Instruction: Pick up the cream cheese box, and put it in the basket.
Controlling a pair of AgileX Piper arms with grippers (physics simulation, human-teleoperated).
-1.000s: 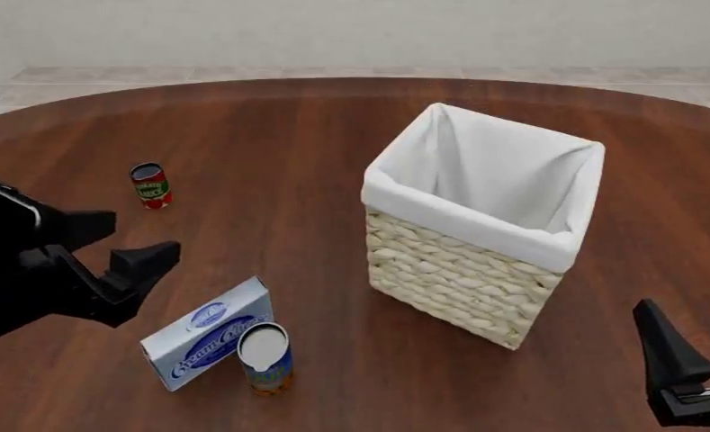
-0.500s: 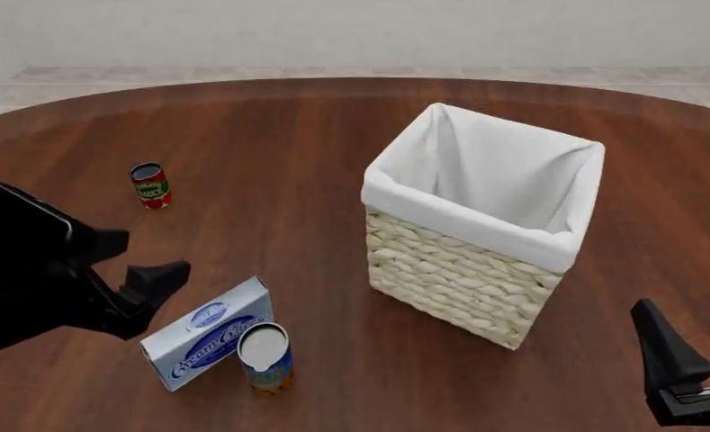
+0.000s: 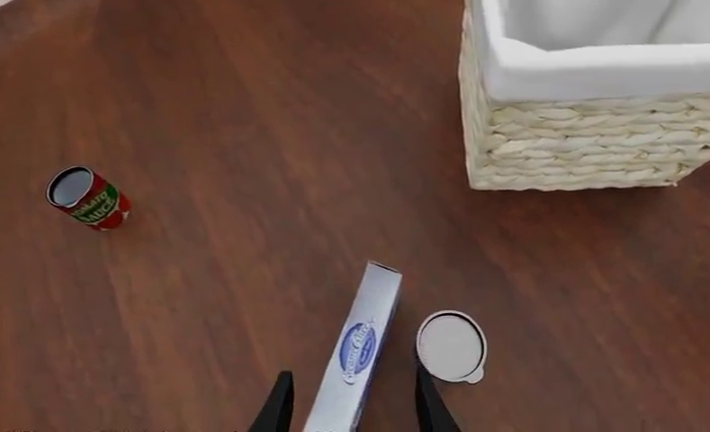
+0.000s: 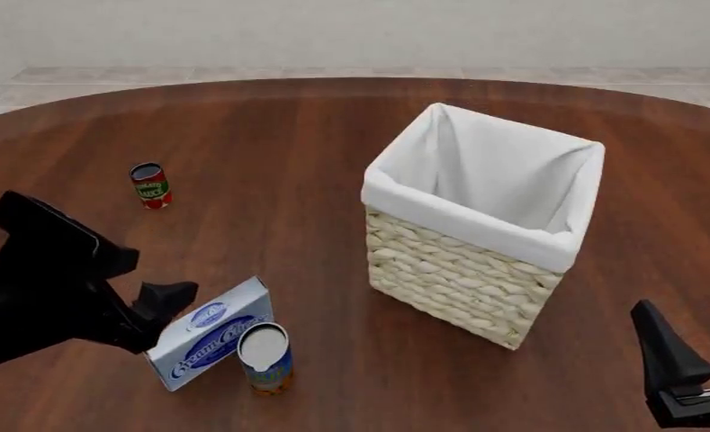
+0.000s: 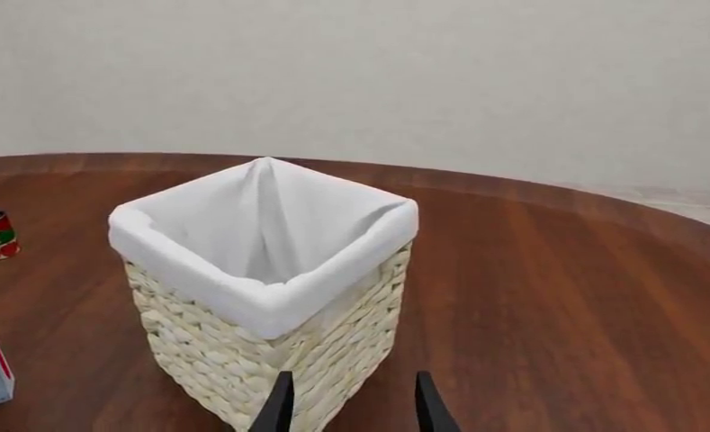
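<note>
Two arms work this surface (image 4: 294, 135), and only the left one is near the task's thing. Farthest left stands a small red can (image 4: 150, 184), well apart from everything else. Next comes the left hand (image 4: 150, 310), its fingers spread apart; the left wrist view shows them straddling the near end of the cream cheese box (image 4: 208, 333), not yet closed on it. The box lies on the surface at a slant, with a blue-orange can (image 4: 265, 356) just beside its right flank. As a thin carton it is probably light and fairly stiff, though its broad faces could dent under a hard squeeze; the narrow width across the long sides looks like the sensible place to take hold. The neighbouring can leaves little room for the finger on that side.

Further right sits the basket (image 4: 462, 270), upright, with nothing visible inside; its floor is hidden by the liner walls. At the far right the right hand (image 4: 691, 351) hangs idle with fingers apart, partly cut off by the frame edge.
</note>
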